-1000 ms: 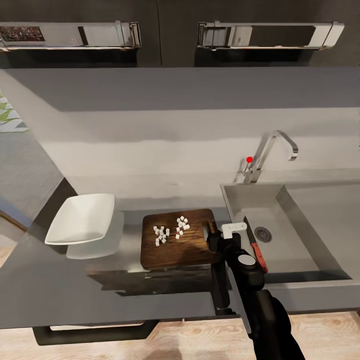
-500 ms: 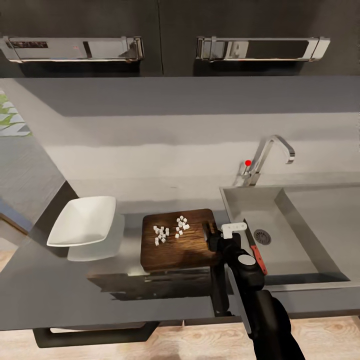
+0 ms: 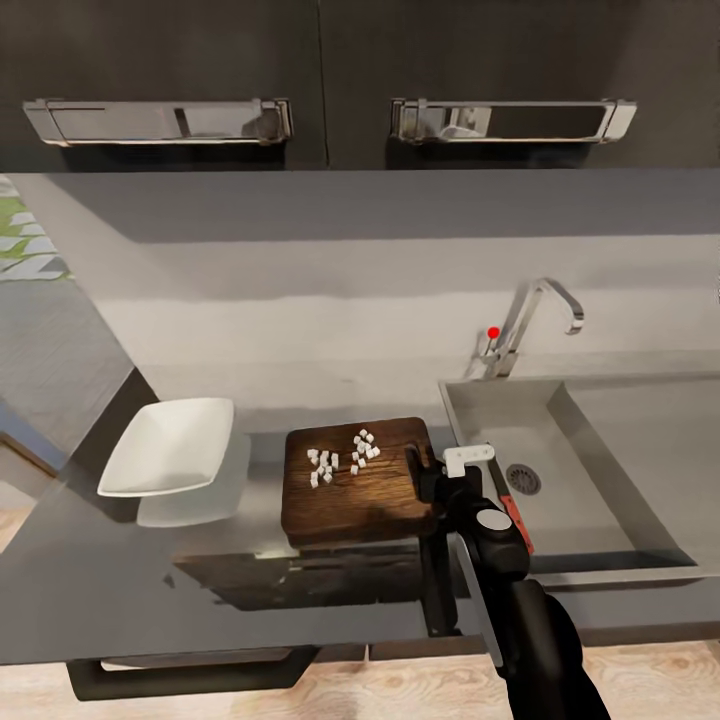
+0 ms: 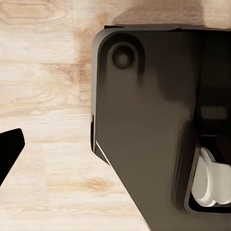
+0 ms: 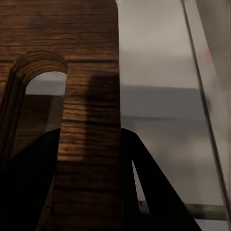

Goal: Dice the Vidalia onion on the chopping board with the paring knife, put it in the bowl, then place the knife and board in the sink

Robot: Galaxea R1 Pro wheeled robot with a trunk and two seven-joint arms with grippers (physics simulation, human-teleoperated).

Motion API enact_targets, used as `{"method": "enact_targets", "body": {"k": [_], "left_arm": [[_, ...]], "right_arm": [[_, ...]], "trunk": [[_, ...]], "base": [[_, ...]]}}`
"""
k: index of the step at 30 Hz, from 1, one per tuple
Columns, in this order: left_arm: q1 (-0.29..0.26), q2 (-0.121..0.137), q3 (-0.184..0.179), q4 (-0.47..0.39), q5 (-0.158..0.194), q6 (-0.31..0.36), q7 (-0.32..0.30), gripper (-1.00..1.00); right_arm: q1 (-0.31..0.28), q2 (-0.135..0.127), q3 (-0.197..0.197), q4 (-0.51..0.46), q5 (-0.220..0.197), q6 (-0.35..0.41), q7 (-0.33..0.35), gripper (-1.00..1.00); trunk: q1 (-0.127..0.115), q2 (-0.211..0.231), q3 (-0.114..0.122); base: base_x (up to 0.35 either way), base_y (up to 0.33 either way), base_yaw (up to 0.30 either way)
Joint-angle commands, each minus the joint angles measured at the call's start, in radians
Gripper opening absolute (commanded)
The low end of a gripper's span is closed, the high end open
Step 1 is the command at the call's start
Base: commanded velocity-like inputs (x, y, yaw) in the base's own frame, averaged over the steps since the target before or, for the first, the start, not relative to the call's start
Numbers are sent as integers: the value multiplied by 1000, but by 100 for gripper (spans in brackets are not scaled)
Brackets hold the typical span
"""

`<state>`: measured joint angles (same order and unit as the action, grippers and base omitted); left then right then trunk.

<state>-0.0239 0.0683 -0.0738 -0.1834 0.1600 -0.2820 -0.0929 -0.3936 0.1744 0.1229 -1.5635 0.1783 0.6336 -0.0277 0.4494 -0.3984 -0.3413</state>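
Board (image 3: 355, 480) is the landmark on the countertop (image 3: 120, 560). From the head, one bowl (image 3: 165, 446) sits well apart on its far side from the sink (image 3: 590, 480), and roughly twenty white onion cubes (image 3: 340, 460) lie in two loose clusters on its top. Right gripper (image 3: 425, 480) reaches the board's sink-side edge, near the slot. The right wrist view adds what the head cannot — dark fingers (image 5: 144, 187) on either side of the board (image 5: 89, 120) beside the slot, pinching it. One knife (image 3: 515, 520) lies in the sink, its red handle beside the arm. The left wrist view offers wood floor (image 4: 43, 72) and dark robot body (image 4: 149, 110) — left gripper's state untellable. No legible writing.
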Motion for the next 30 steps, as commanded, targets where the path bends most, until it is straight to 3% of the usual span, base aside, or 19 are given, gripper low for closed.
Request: {"method": "enact_targets", "body": {"k": [1, 30], "left_arm": [[-1, 1, -8, 1, 10, -3, -3, 100], [-1, 1, -8, 1, 10, -3, -2, 100]], "right_arm": [[-1, 0, 1, -1, 4, 6, -3, -100], [-1, 0, 1, -1, 4, 6, -3, -100]], "trunk": [[1, -2, 0], [1, -2, 46]], "base": [[0, 0, 0], [0, 4, 0]]}}
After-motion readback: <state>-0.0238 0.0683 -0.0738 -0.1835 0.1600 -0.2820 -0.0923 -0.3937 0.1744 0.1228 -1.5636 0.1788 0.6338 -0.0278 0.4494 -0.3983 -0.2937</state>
